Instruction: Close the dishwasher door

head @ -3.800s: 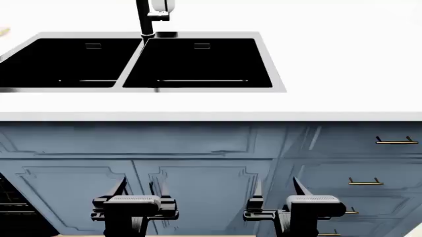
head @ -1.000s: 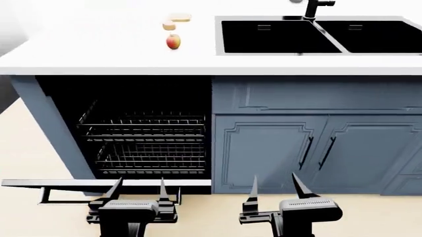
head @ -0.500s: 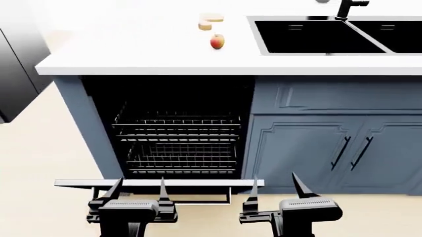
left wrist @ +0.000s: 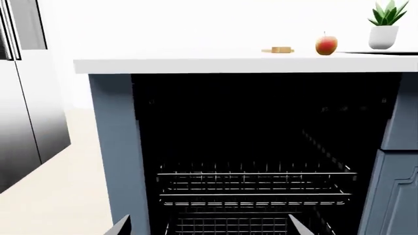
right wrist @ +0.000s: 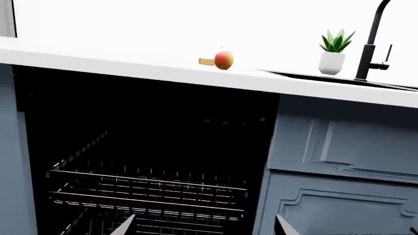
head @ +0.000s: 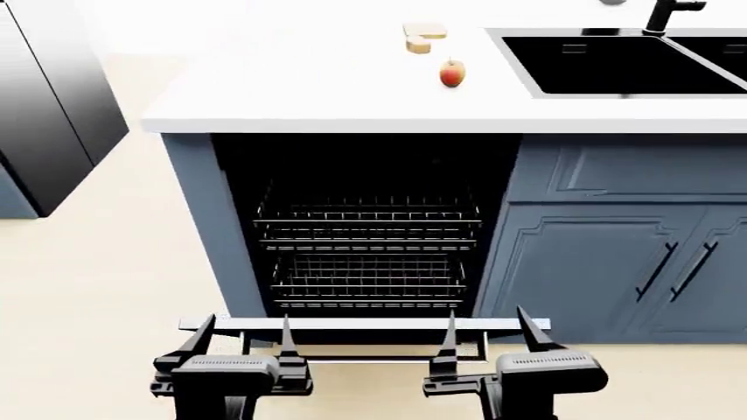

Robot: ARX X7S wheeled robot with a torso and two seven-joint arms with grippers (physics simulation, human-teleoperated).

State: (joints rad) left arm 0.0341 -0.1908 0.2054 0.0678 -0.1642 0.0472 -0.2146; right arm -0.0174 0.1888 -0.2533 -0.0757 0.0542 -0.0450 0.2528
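The dishwasher door (head: 362, 324) hangs fully open, folded down flat, so in the head view I see only its silvery edge, with the bar handle (head: 364, 358) just below it. Behind it the dark cavity shows two wire racks (head: 367, 219). My left gripper (head: 247, 325) is open, its fingertips level with the door edge near its left end. My right gripper (head: 488, 322) is open too, near the door's right end. Both wrist views look into the cavity past the open left gripper (left wrist: 209, 226) and right gripper (right wrist: 203, 225); the door is out of view there.
An apple (head: 452, 73) and a piece of bread (head: 422, 35) lie on the white counter (head: 292, 96). A black sink (head: 618, 66) is set in to the right, with a potted plant (right wrist: 333, 49) by the faucet. Blue-grey cabinet doors (head: 607, 262) stand right of the dishwasher, dark tall panels (head: 52, 105) at far left.
The head view has slid left along the counter, so the open dishwasher has moved from left of centre to directly ahead of both grippers. The door and the grippers' poses look unchanged.
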